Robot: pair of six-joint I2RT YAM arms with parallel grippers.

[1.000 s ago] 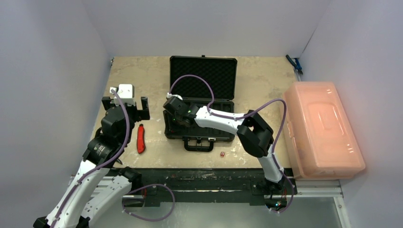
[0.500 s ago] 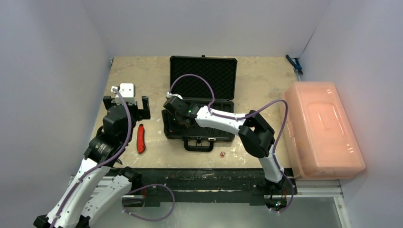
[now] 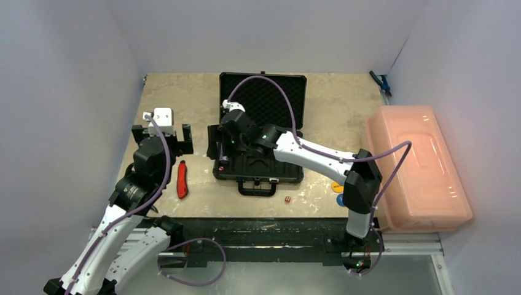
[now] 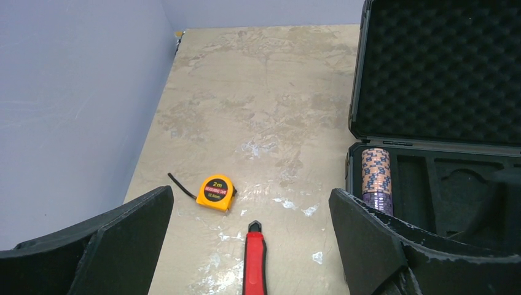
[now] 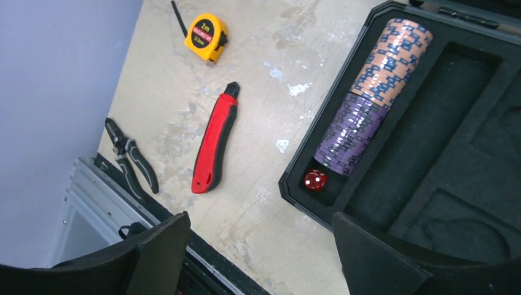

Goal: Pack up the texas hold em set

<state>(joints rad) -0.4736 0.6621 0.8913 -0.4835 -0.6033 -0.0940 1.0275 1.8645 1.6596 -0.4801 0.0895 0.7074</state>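
Beige table (image 3: 184, 98) holds the open briefcase (image 3: 261, 144) at centre frame. Both the right fingers (image 5: 153, 252) and the left fingers (image 4: 117, 233) gape empty. Best lift clear, then pinch the loose die (image 3: 287, 198) below the case squarely.

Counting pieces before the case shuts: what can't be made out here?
Top view: the right gripper covers most left slots of the tray; both wrist views show the chip stacks there, the right one also the red die.
Top view: yellow disc and blue disc partly behind the right arm, markings too small.
Top view: table die, face too small to read.
Wrist views: the tray's right side is cut off by the frame edge.
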